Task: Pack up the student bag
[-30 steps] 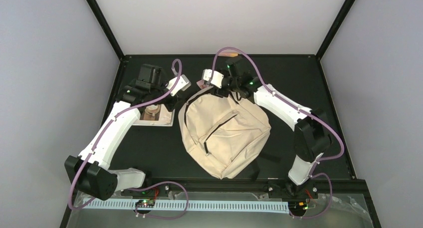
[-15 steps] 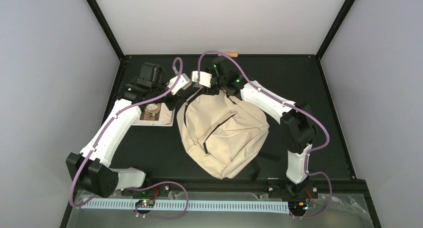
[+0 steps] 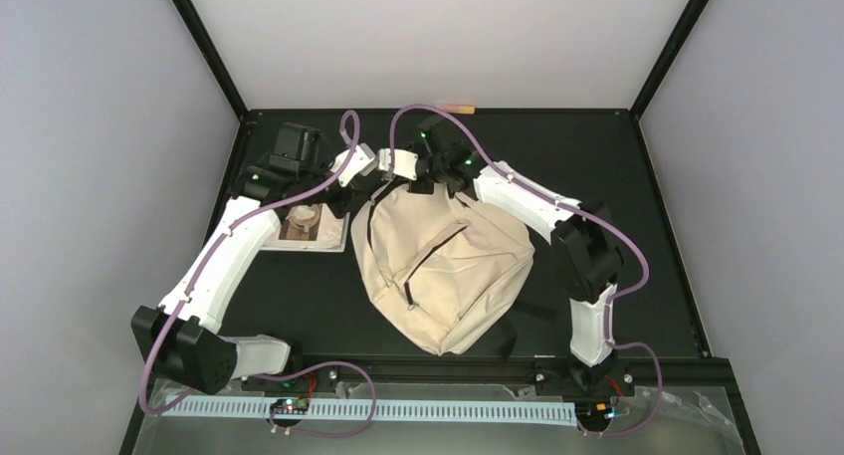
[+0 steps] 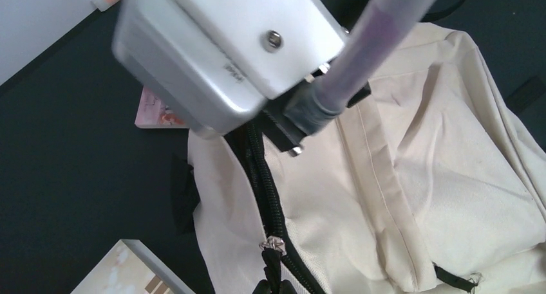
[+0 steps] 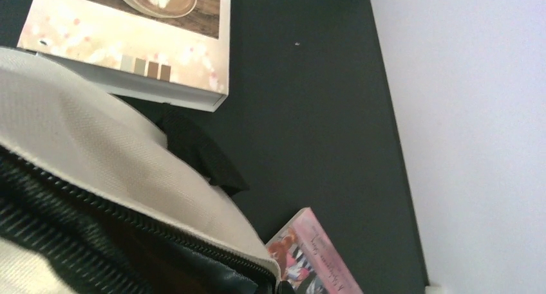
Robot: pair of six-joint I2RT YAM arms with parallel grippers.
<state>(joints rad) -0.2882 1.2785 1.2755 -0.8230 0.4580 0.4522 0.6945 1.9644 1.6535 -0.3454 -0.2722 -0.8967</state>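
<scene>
The zipper (image 4: 259,168) of the student bag (image 3: 448,266) is seemingly being opened; how far the left pincer (image 3: 370,176) and right pincer (image 3: 390,176) are closed cannot be told. Next, the slider (image 4: 273,244) must be drawn along.

Black tabletop (image 3: 647,176) w/ black frame posts (image 3: 204,47); plain pale grey walls (image 3: 438,37), even light.

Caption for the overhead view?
Left arm and right arm meet at the top of the student bag; a book lies beside it.
</scene>
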